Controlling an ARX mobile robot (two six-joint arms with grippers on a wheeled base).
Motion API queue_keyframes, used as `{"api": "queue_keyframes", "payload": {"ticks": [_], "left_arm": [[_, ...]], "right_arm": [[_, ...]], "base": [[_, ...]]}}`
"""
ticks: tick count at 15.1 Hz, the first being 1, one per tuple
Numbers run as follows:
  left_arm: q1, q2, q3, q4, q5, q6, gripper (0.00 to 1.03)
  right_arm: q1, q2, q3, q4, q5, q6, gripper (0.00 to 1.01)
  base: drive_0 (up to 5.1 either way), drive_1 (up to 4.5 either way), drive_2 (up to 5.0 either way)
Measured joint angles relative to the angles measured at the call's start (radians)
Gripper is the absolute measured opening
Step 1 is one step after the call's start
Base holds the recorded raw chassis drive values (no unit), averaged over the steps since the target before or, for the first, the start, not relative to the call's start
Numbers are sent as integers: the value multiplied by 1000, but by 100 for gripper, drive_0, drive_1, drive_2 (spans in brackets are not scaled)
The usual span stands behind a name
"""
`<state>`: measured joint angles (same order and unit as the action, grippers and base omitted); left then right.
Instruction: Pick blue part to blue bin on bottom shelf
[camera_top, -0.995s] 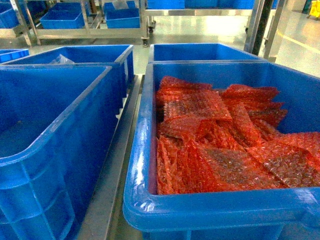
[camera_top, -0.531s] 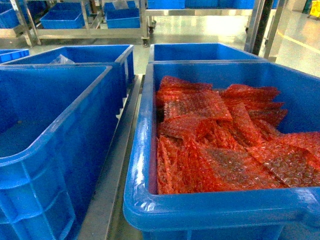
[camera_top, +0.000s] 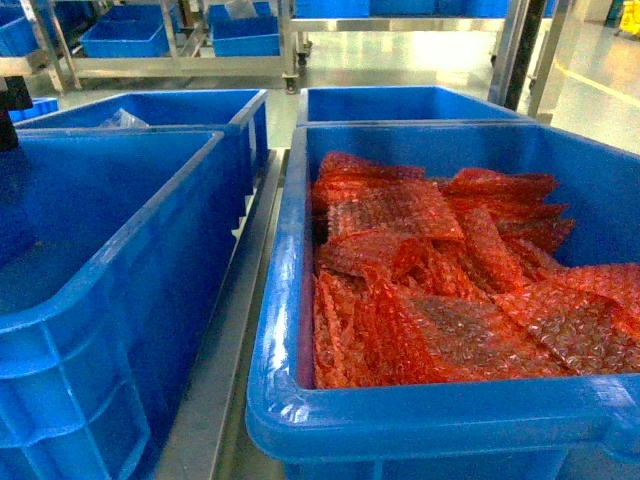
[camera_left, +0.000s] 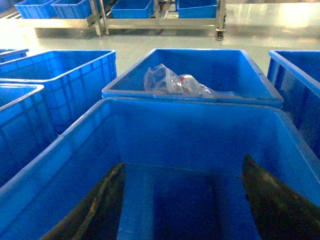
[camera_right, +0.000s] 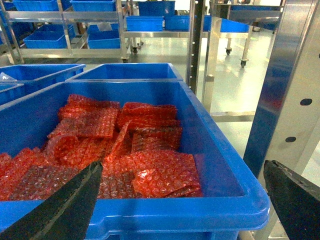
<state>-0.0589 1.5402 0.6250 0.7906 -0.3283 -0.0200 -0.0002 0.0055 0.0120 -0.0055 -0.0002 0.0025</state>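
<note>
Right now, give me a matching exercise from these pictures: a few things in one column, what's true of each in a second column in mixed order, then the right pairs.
Things:
1. near left bin
2. near right bin
3. bin behind the near left one
4. right gripper

States:
A. holds crumpled clear plastic
B. open, jaws wide, at the front rim of a bin
C. filled with red bubble-wrap bags
D. nothing seen inside it

Pairs: 1-D, 2-C, 3-A, 4-B
</note>
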Motion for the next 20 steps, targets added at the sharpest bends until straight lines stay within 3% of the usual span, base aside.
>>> {"api": "queue_keyframes", "payload": {"ticks": [1, 2, 4, 5, 6, 7, 10, 11, 14, 16, 20], "left_arm": [[0, 0, 0, -2, 0, 0, 89], [0, 0, 0, -1, 0, 0, 96], [0, 0, 0, -2, 0, 2, 100], [22, 5, -14, 75, 73, 3, 94], [65, -78, -152, 203, 305, 3, 66], [56, -179, -277, 212, 330, 3, 37], [59, -296, -380, 201, 328, 3, 6], [59, -328, -405, 192, 328, 4, 2], [59, -438, -473, 145, 328, 5, 2], [59, -458, -521, 212, 328, 5, 2], [59, -631, -579, 67, 328, 5, 2]], "right_arm": [[0, 0, 0, 0, 0, 0, 98], [0, 0, 0, 0, 0, 0, 98], [0, 0, 0, 0, 0, 0, 98], [0, 0, 0, 0, 0, 0, 98], [0, 0, 0, 1, 0, 0, 98], [0, 0, 0, 0, 0, 0, 98], [0, 0, 0, 0, 0, 0, 98], [0, 0, 0, 0, 0, 0, 98], [0, 0, 0, 0, 0, 0, 98], [0, 0, 0, 0, 0, 0, 98], [0, 0, 0, 0, 0, 0, 98]], "base": [[0, 0, 0], [0, 0, 0], [0, 0, 0], [0, 0, 0], [0, 0, 0], [0, 0, 0], [0, 0, 0], [0, 0, 0], [0, 0, 0], [0, 0, 0], [0, 0, 0]]}}
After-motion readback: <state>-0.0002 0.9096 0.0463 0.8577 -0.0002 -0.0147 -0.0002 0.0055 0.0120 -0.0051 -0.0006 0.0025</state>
